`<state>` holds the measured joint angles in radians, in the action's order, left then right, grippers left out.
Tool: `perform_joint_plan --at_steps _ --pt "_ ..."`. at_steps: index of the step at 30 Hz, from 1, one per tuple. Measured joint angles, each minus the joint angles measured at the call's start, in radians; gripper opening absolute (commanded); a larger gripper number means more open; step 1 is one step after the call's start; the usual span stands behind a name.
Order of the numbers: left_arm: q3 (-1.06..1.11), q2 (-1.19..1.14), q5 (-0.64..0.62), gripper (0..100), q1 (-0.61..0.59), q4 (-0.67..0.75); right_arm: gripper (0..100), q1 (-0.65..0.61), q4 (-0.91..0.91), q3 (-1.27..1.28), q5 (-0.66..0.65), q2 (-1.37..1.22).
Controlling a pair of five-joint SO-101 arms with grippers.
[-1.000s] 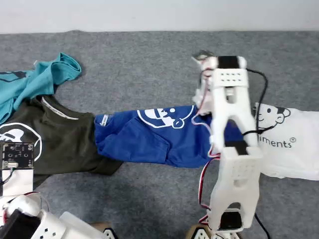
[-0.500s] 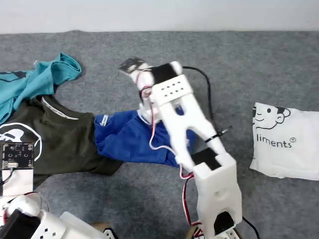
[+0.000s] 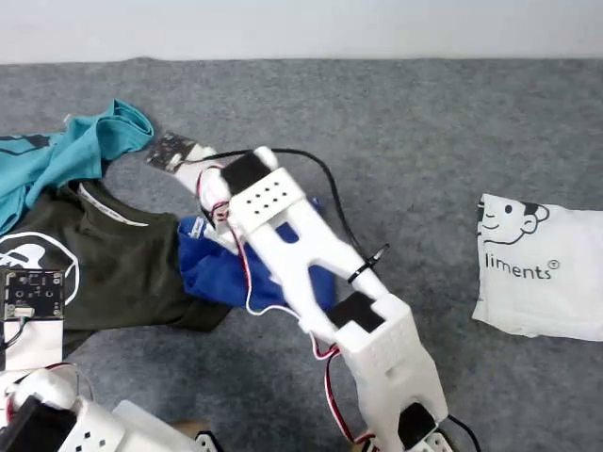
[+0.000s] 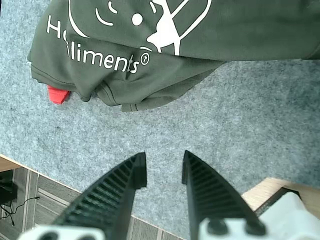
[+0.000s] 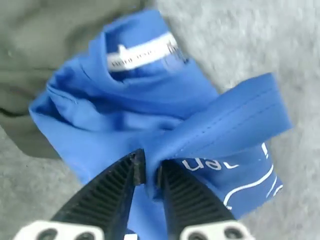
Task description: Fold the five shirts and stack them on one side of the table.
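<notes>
A blue shirt (image 3: 212, 268) lies bunched in the middle of the grey table, doubled over itself, its collar label (image 5: 142, 51) showing. My right gripper (image 5: 148, 172) is shut on a raised fold of the blue shirt (image 5: 220, 125); in the high view that arm (image 3: 283, 226) stretches across it toward the left. A dark green shirt (image 3: 104, 264) lies flat left of the blue one, and a teal shirt (image 3: 66, 155) is crumpled at the far left. A folded white shirt (image 3: 542, 268) rests at the right edge. My left gripper (image 4: 162, 172) hangs open above bare carpet near the dark green shirt (image 4: 150, 50).
A small red object (image 4: 57, 94) peeks from under the green shirt's hem. The table's front edge (image 4: 150, 222) runs just below my left gripper, with floor beyond. Open grey carpet (image 3: 433, 151) spans the far side and the stretch between the blue and white shirts.
My right arm has swung left, dragging the blue shirt's right half over onto its left half. The shirt now covers far less table. The left arm has not moved.
</notes>
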<state>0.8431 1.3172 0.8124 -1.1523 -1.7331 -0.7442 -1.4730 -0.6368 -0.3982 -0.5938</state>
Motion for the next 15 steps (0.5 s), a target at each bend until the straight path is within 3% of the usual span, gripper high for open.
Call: perform_joint_plan --at_steps 4,11,15 --pt "0.0 0.0 0.0 13 0.0 0.0 20.3 -0.049 0.032 0.0 -0.046 0.0" --pt "0.0 0.0 0.0 13 0.0 0.0 19.6 -0.075 -0.008 -0.064 -0.049 0.0" --pt "0.0 0.0 0.0 13 0.0 0.0 6.9 -0.049 -0.118 -0.161 -0.051 0.0"
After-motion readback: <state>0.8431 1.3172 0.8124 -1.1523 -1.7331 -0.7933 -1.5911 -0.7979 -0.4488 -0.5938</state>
